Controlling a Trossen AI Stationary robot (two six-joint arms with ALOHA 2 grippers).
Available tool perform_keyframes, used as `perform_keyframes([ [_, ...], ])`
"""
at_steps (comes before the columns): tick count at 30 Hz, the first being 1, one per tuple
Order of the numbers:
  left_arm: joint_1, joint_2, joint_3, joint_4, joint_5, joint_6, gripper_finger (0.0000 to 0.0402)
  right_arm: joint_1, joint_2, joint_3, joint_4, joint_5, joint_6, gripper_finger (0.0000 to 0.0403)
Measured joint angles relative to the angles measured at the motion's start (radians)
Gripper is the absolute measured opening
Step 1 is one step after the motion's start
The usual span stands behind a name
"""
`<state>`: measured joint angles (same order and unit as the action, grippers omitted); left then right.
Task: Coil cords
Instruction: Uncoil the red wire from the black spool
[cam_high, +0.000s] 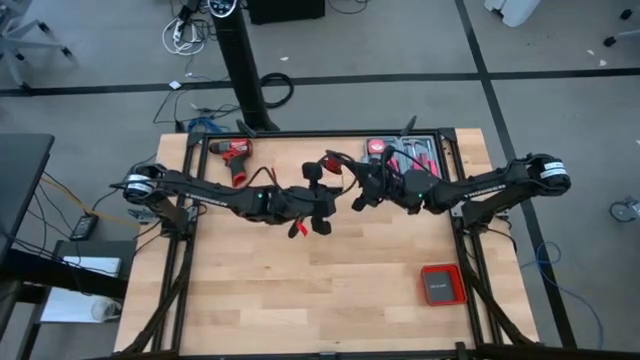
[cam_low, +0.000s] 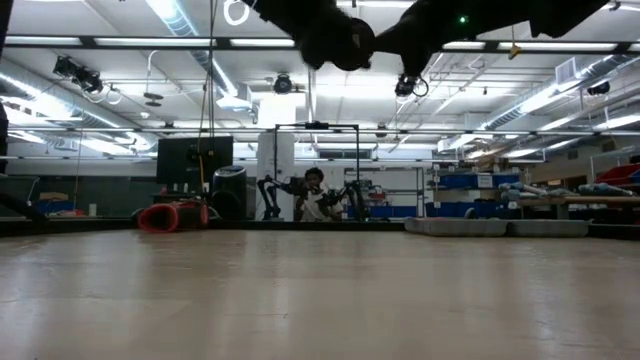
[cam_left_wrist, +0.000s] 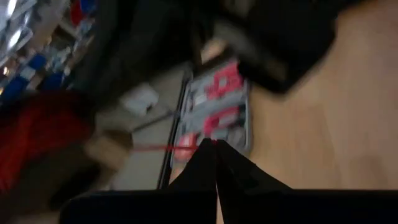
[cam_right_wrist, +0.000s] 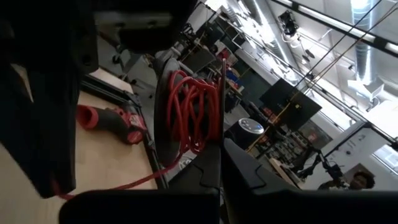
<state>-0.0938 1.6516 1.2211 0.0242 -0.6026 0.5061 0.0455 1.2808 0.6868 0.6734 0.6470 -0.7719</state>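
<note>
- Dark fingers (cam_right_wrist: 242, 171) of the right pincer (cam_right_wrist: 222, 163) filled the near edge of the right wrist view, pressed together on the thin rim of a black spool that held the red cord (cam_right_wrist: 186, 118).
- Just past those fingers, the cord sat wound in several loose loops, glossy and round in section, with one strand trailing down toward the other arm.
- From above, both arms met over the middle of the wooden bench (cam_high: 300, 290), held up off its surface. The left pincer (cam_high: 322, 205) and right pincer (cam_high: 362, 192) hung close together with the cord (cam_high: 335, 165) bunched between them.
- The left pincer (cam_left_wrist: 216, 152) had its tips together as well, and a taut red strand (cam_left_wrist: 155, 148) led straight to them, so it looked clamped on the cord.
- Judging by its sag and easy curves, the cord would be light and limp, a bit springy, and smooth enough to slide through a loose hold. The bundle probably wanted gripping across all its loops at once, with the free end kept under light tension.
- A red and black drill (cam_high: 236, 155) lay at the back of the bench, hard plastic with a chunky handle.
- Beside it at the back right sat an open tool case (cam_high: 405, 152) with red-handled tools, and a small red box (cam_high: 440, 284) rested near the front right.
- In the room beyond, a person (cam_low: 315, 195) sat far off.
</note>
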Motion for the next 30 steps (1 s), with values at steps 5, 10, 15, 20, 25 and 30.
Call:
perform_keyframes([
  [5, 0.011, -0.002, -0.001, -0.105, -0.110, -0.016, 0.0000, 0.023, -0.009, 0.000, -0.001, 0.021, -0.007, 0.0000],
  [10, 0.028, -0.002, -0.001, -0.187, -0.199, -0.015, 0.0000, 0.050, -0.018, 0.000, -0.040, 0.048, -0.005, 0.0000],
  [15, 0.028, -0.035, -0.001, -0.238, -0.245, 0.015, 0.0000, 0.082, -0.019, 0.000, -0.139, 0.107, 0.019, 0.0000],
  [20, 0.021, -0.104, -0.001, -0.249, -0.267, 0.057, 0.0000, 0.096, -0.019, 0.000, -0.242, 0.178, 0.068, 0.0000],
  [25, 0.009, -0.152, -0.001, -0.231, -0.115, 0.069, 0.0000, 0.053, -0.019, 0.000, -0.264, 0.198, 0.111, 0.0000],
  [30, -0.017, -0.136, -0.001, -0.213, 0.024, 0.123, 0.0000, -0.028, -0.019, 0.000, -0.245, 0.184, 0.132, 0.0000],
])
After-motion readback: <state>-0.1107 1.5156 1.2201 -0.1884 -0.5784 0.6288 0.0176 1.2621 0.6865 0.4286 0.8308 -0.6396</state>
